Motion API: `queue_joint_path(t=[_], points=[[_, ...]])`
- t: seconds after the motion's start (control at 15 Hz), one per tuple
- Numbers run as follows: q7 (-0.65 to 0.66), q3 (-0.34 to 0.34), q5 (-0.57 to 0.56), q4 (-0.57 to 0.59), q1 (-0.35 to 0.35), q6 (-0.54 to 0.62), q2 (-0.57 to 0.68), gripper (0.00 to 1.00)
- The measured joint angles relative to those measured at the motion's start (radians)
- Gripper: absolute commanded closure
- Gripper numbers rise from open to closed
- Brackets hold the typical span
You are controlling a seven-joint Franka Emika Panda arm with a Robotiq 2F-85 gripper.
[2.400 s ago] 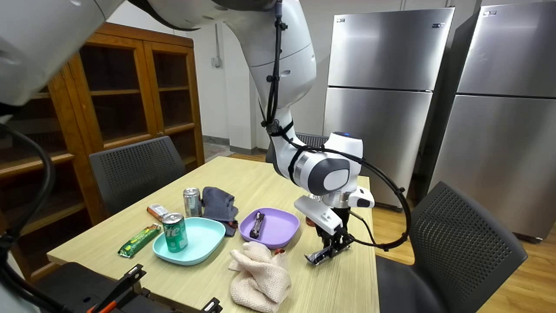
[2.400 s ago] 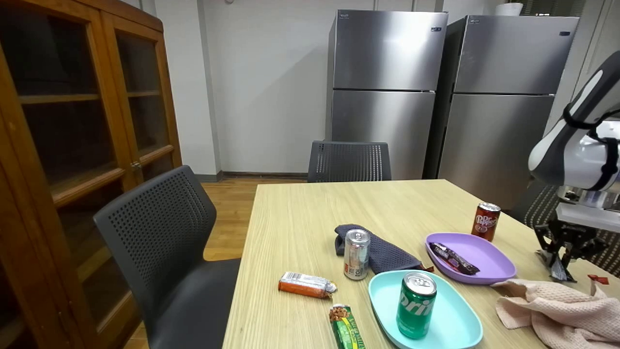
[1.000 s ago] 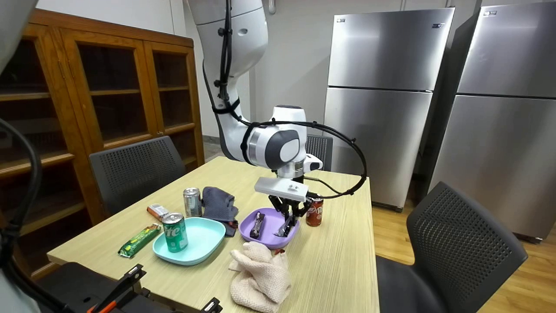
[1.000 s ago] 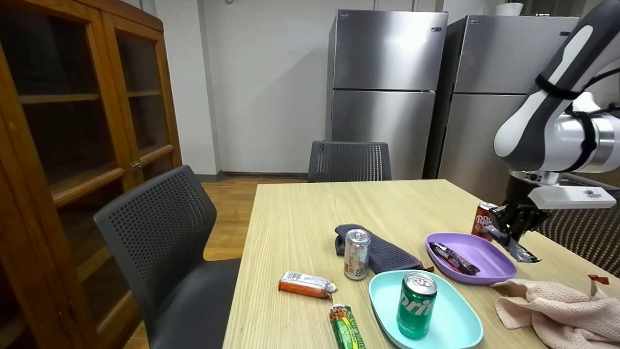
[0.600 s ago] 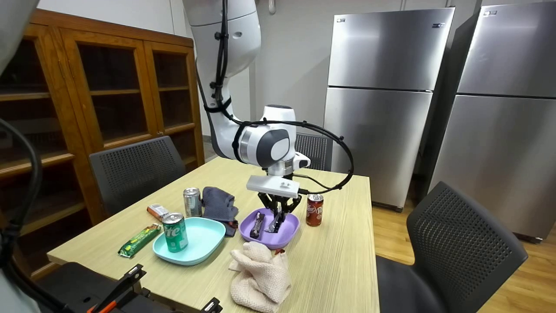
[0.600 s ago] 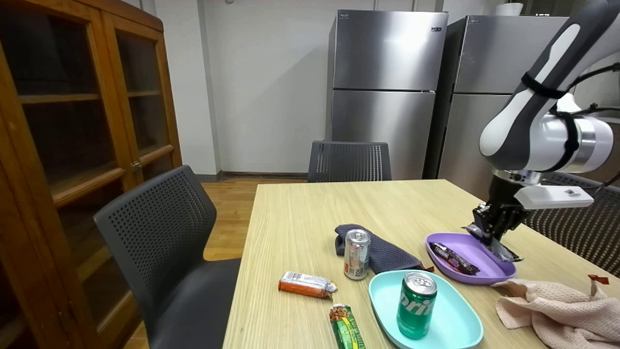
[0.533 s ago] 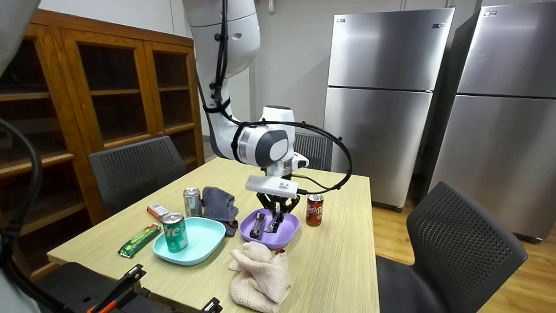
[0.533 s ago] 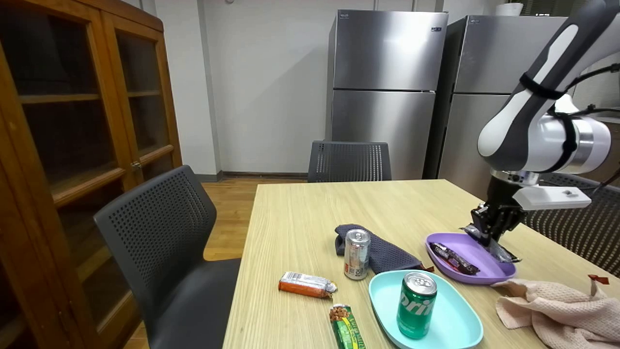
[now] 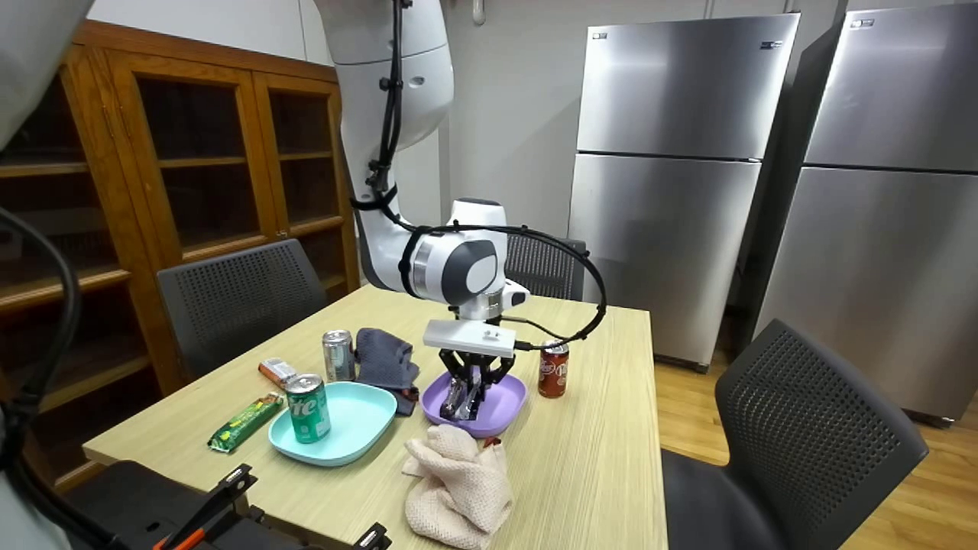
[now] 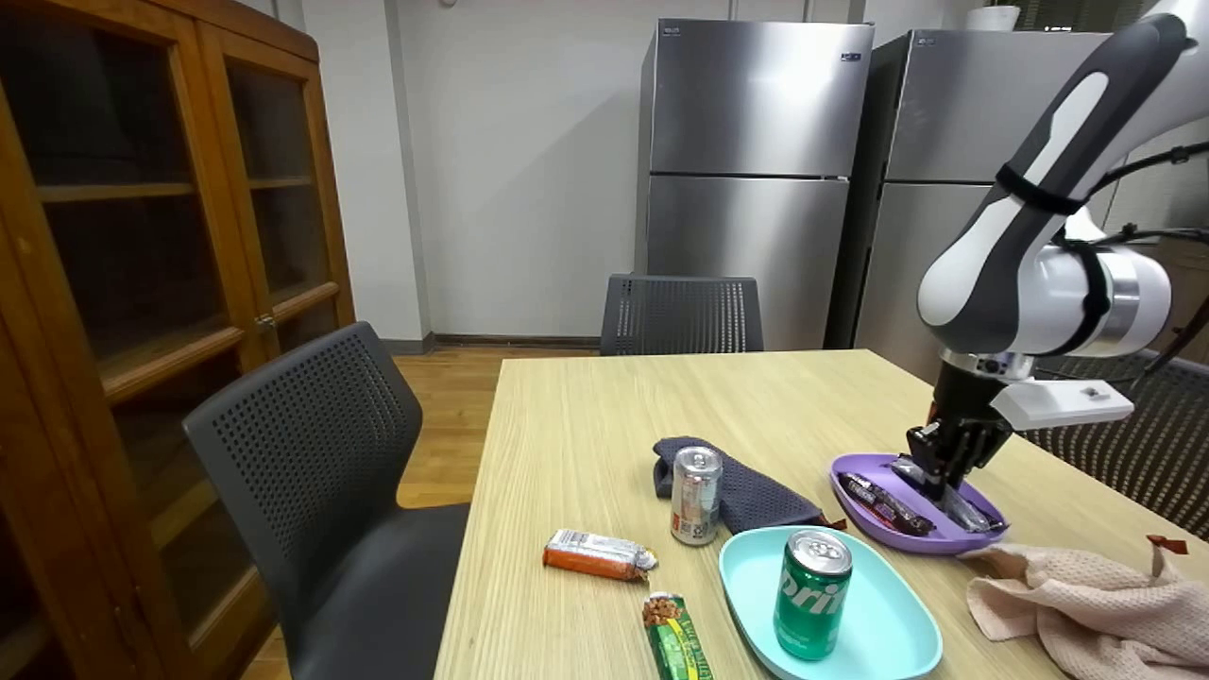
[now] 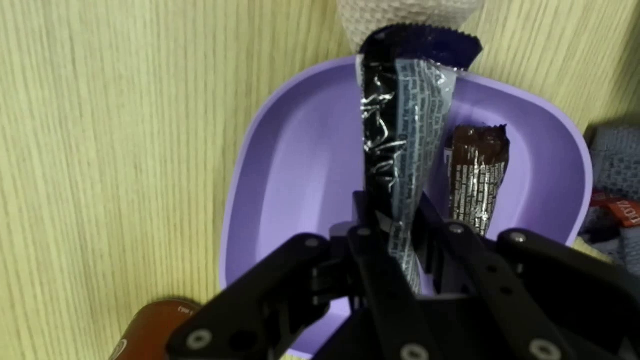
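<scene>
Down in the wrist view, I've got the jaws clamped on the black bar (image 11: pixel 400 130), pinching it around the middle, with the purple plate (image 11: pixel 310 165) beneath. The brown bar (image 11: pixel 477 172) lies in that plate just beside it, and the red can (image 11: pixel 160 325) peeks in at the corner. Light load, I'd judge, and fairly firm inside, though the glossy wrapper looks slippery and its crimped end flimsy; the middle is the right place to hold, snug but not crushing.

In an exterior view, the black bar sits low within the purple plate's outline, close by the brown bar. The pink cloth (image 9: pixel 458 489) is bunched near the plate on the surface (image 9: pixel 596 473), and the red can stands upright to the side.

In an exterior view, I can see both ends of the black bar sticking out past the jaws, spanning the plate almost rim to rim; whether it touches the bottom, I can't tell. Well apart from the jaws, the green can (image 10: pixel 812 595) stands on the teal plate (image 10: pixel 893 614).
</scene>
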Motion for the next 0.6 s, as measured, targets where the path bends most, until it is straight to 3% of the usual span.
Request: queue_joint_path(t=[0.27,0.33,0.4,0.47,0.6], points=[[0.000,0.000,-0.022,0.007,0.014,0.000,0.014,0.94],[0.000,0.000,-0.025,0.009,0.017,0.000,0.018,0.77],[0.000,0.000,-0.026,0.012,0.019,0.000,0.022,0.52],[0.000,0.000,-0.028,0.014,0.021,0.000,0.024,0.52],[0.000,-0.001,-0.029,0.015,0.022,0.000,0.025,0.42]])
